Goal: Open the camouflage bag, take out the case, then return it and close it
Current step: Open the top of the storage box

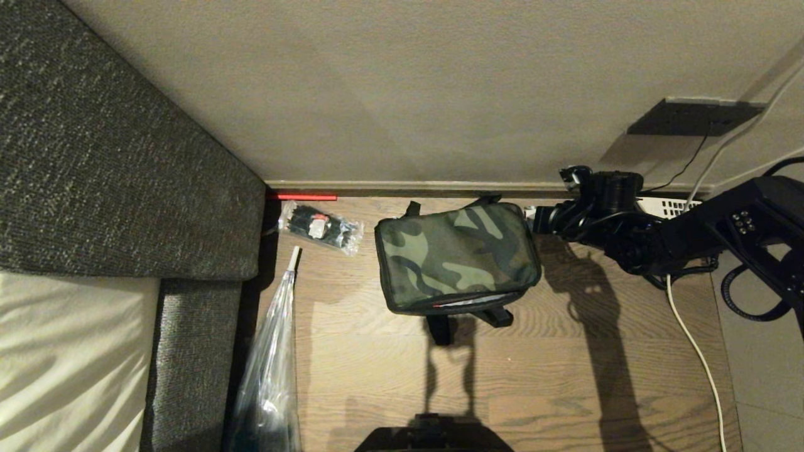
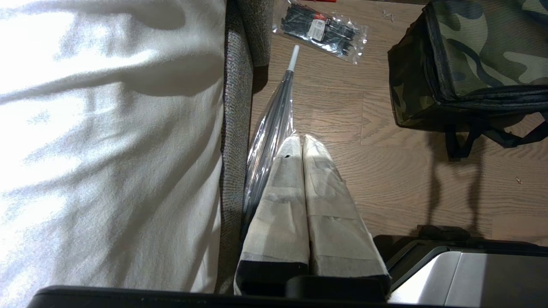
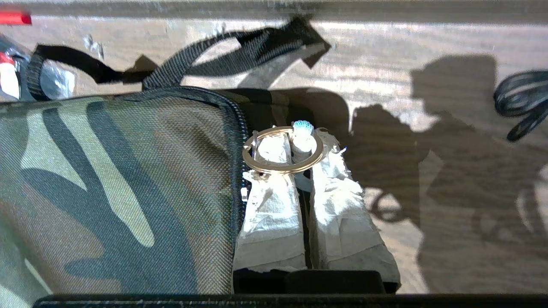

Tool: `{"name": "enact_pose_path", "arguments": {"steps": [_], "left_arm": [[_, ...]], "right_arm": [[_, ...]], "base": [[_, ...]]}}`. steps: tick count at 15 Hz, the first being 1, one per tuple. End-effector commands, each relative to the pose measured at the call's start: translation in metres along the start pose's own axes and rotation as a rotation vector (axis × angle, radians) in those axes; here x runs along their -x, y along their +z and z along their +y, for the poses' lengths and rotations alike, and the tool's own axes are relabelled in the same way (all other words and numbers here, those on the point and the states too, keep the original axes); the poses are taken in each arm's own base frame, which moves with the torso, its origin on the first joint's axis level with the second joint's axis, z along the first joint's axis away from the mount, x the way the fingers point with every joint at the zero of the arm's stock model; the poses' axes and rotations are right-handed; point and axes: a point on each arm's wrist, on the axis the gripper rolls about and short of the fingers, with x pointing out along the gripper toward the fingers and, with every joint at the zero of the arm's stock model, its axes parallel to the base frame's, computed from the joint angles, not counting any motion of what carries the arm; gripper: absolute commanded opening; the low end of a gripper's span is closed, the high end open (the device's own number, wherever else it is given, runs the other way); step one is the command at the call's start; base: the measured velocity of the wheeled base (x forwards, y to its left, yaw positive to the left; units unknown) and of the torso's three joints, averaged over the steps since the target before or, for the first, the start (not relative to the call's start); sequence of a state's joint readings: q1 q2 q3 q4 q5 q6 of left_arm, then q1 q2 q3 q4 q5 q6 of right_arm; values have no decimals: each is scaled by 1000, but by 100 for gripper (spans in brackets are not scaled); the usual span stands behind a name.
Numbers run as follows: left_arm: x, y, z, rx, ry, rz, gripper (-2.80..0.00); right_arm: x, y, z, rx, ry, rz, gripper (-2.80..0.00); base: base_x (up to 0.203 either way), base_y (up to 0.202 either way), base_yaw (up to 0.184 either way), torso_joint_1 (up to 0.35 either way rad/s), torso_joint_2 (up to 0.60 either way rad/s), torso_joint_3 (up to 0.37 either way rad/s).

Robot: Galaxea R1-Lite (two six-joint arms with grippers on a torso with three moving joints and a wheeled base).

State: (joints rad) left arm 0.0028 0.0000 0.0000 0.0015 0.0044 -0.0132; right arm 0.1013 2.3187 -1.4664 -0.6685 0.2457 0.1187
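The camouflage bag (image 1: 457, 257) lies on the wooden floor (image 1: 565, 376) near the middle of the head view, just in front of the baseboard of the wall (image 1: 402, 94). Its lid is down, but along the near edge, at about 6 o'clock of the bag, a thin line of red lining shows in a small gap. Black straps (image 1: 440, 326) come out from under the bag on the near side. The case cannot be seen.

The right hand (image 1: 539, 220) is at 3 o'clock from the bag, at its far right corner. In the right wrist view its two padded fingers (image 3: 274, 188) are pressed together, and a metal ring (image 3: 282, 149) of the zipper pull lies around their tips, just beside the black zipper line at the edge of the bag. If the fingers really pinch the ring or only pass through it, I cannot tell.

The left hand (image 2: 303, 141) is parked high, fingers together, above the floor beside a folded clear umbrella (image 2: 274, 124). At 9 o'clock from the bag lies a clear packet of black cable ties (image 1: 321, 227), and beyond it stands a grey sofa (image 1: 113, 157) with a white sheet (image 1: 63, 351).
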Motion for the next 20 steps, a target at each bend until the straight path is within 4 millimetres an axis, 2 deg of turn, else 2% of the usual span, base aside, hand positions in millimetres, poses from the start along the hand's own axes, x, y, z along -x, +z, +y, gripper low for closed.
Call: {"name": "enact_pose_path", "arguments": {"steps": [1,20], "left_arm": [[0,0,0,1,0,1,-280],[0,0,0,1,0,2,-280]], "right_arm": [[-2,0,2,4,9,-16,-280],[-8,11,4,16,21,-109,-280]], "base": [[0,0,0,0,0,0],[0,0,0,0,0,0]]}}
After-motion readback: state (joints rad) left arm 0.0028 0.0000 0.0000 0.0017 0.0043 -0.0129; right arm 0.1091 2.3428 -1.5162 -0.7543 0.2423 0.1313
